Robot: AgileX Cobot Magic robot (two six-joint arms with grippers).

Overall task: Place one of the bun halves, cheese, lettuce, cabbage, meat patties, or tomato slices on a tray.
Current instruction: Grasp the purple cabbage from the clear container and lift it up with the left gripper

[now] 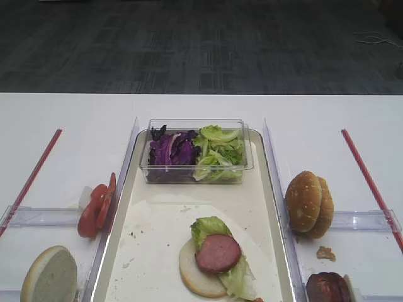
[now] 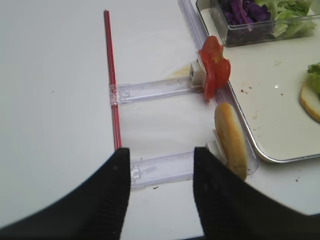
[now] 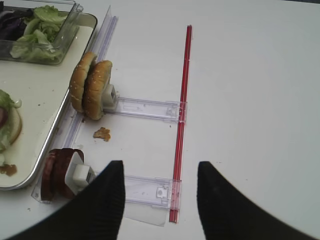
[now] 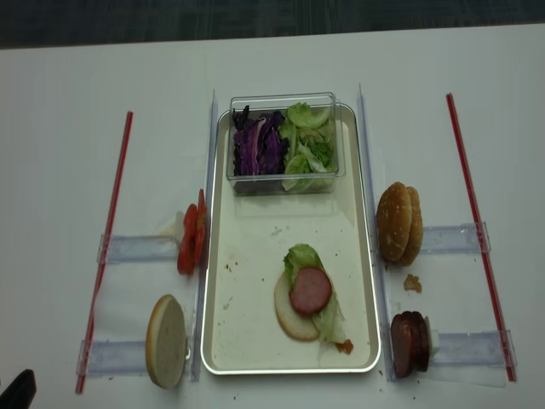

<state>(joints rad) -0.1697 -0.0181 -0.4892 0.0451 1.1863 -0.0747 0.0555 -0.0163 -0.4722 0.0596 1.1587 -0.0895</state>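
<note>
Left gripper (image 2: pixel 160 195) and right gripper (image 3: pixel 159 200): jaws apart, nothing held, over table's near edge. Bun half (image 4: pixel 289 317), lettuce (image 4: pixel 300 256), meat patty (image 4: pixel 310 291) stacked in tray's front half, just right of centre.

White table (image 1: pixel 201 107) bearing tray (image 1: pixel 272 189)

We see the left gripper (image 2: pixel 161 187) from its wrist view as two broad, black, ribbed fingers (image 2: pixel 100 200) reaching up from the bottom edge, spread apart with a clear gap between them and nothing held in it. The right gripper (image 3: pixel 160 195) shows the same way in its own wrist view, its two black ribbed fingers (image 3: pixel 235 205) parted and empty. In the more overhead of our two high views only a small dark tip shows at the bottom left corner, too little to tell which part it is.
</note>
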